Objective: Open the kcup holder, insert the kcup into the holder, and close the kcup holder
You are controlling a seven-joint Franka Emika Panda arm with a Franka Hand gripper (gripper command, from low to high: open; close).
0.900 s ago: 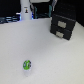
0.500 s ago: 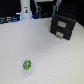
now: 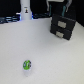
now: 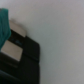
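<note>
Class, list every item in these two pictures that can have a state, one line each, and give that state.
kcup holder: drawers appear shut, nothing pulled out.
kcup: upright on the white table, green top up, not gripped.
white bottle-like object: standing upright at the back.
gripper: teal fingers partly visible in both views.

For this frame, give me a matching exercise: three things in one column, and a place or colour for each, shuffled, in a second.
Things:
1. kcup
2. kcup holder
3. white bottle-like object

Descriptions:
A. black, boxy, toward the exterior view's right at the back
B. green-topped, alone on the white table near the front
C. pale and upright, at the back toward the exterior view's left

Pairs: 1-B, 2-A, 3-C
</note>
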